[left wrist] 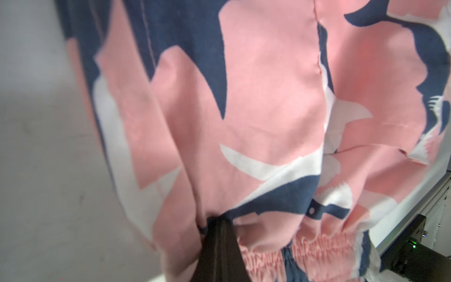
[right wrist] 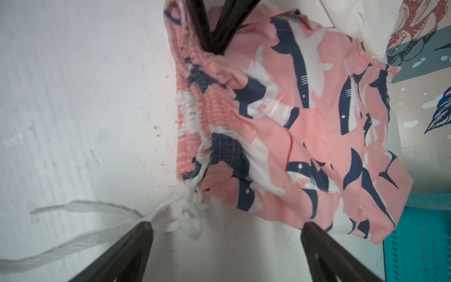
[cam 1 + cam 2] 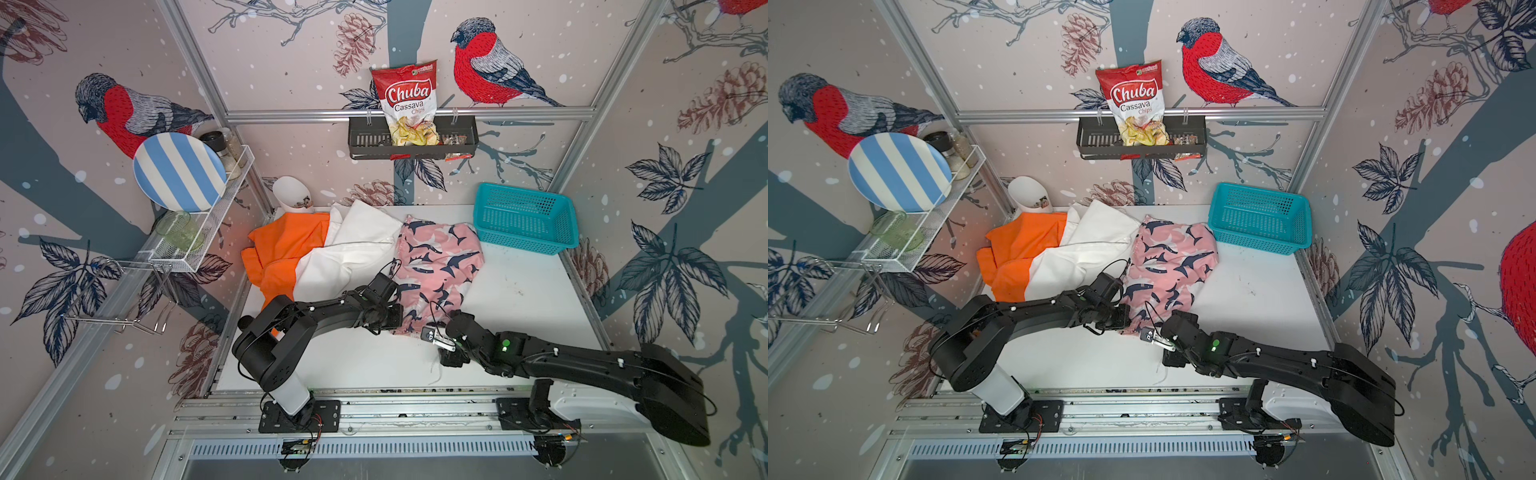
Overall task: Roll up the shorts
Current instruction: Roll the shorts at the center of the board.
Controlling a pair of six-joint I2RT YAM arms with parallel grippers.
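Pink shark-print shorts point(image 3: 436, 266) point(image 3: 1171, 262) lie in the middle of the white table point(image 3: 523, 307), gathered waistband towards the front. My left gripper point(image 3: 397, 326) point(image 1: 217, 221) is shut on the waistband end of the pink shorts point(image 1: 244, 97), pinching a fold of cloth. My right gripper point(image 3: 441, 347) point(image 2: 227, 224) hangs open just in front of the waistband's other corner, over bare table. One of its fingertips point(image 2: 146, 225) is above the white drawstring point(image 2: 97, 219). White shorts point(image 3: 353, 253) and orange shorts point(image 3: 282, 249) lie crumpled to the left, overlapping.
A teal basket point(image 3: 523, 218) stands at the table's back right, close to the pink shorts. A white cup point(image 3: 291, 195) leans in the back left corner. A wire rack point(image 3: 199, 245) with a striped plate point(image 3: 178, 172) hangs on the left wall. A black shelf point(image 3: 365, 143) with a chips bag point(image 3: 409, 104) hangs on the back wall.
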